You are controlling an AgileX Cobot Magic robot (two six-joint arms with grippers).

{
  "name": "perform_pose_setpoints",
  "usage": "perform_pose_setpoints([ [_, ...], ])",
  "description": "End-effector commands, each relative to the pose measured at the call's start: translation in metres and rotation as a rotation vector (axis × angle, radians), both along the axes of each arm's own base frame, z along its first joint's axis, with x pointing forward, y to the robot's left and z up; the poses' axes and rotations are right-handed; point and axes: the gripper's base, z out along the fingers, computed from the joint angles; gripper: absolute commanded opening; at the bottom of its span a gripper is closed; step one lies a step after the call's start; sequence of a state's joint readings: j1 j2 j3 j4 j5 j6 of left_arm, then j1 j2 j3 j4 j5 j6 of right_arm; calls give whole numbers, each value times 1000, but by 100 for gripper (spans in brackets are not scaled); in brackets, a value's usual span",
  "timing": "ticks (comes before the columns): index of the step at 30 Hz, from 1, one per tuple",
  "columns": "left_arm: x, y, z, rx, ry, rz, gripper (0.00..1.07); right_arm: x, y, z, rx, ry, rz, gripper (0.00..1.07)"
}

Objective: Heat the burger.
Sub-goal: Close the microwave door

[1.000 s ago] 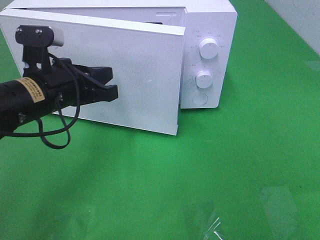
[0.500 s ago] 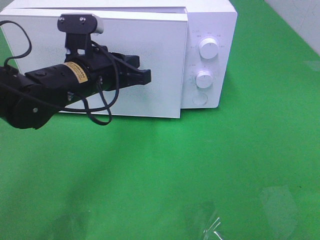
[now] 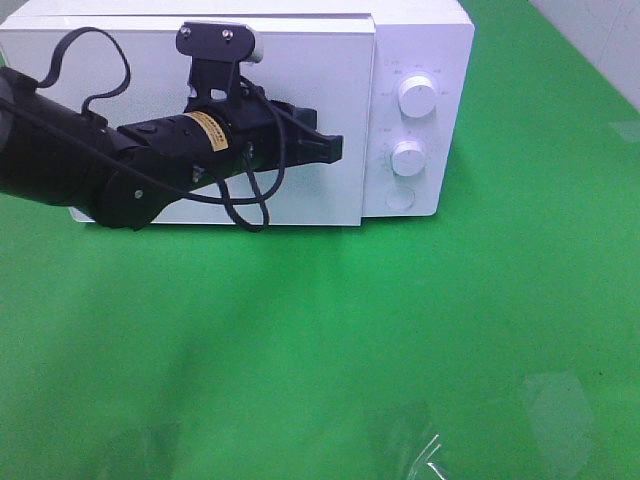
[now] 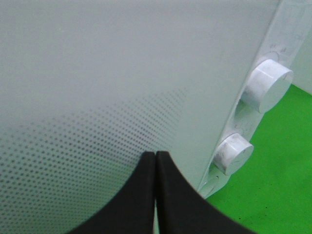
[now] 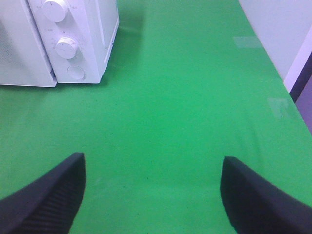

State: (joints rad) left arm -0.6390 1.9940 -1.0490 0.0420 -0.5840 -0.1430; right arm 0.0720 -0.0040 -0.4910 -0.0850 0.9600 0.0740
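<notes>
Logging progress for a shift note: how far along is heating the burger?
Done: the microwave door looks nearly shut; the burger is out of sight, perhaps inside. In hand: the shut left pincer is at the door's front. Left: fully closing the door, turning the knobs; the open right pincer hangs over the green table.

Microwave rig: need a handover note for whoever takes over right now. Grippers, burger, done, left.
Left gripper: shut, empty, tips at the microwave door near its knob-side edge; contact unclear.
Right gripper: open, empty, over the green table.
Burger: not visible in any view; likely inside the microwave, unconfirmed.
Done: door almost closed, not yet flush.
Left: finish closing the door, then probably set the upper knob and lower knob to start heating.
</notes>
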Motion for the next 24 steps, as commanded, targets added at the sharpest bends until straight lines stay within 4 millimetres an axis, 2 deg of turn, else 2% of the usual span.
perform_pose_setpoints([
  [1,13,3,6,-55,-22,72,0,-4,0,0,-5,-26,-1,76],
  [7,23,7,-2,-4,-41,130,0,-4,0,0,-4,-26,-1,76],
  [15,24,9,-2,-1,-41,158,0,-4,0,0,-4,-26,-1,76],
  [21,9,-3,6,56,44,89,0,-4,0,0,-4,-26,-1,76],
  [24,-9,-12,12,118,146,28,0,-4,0,0,-4,-26,-1,76],
])
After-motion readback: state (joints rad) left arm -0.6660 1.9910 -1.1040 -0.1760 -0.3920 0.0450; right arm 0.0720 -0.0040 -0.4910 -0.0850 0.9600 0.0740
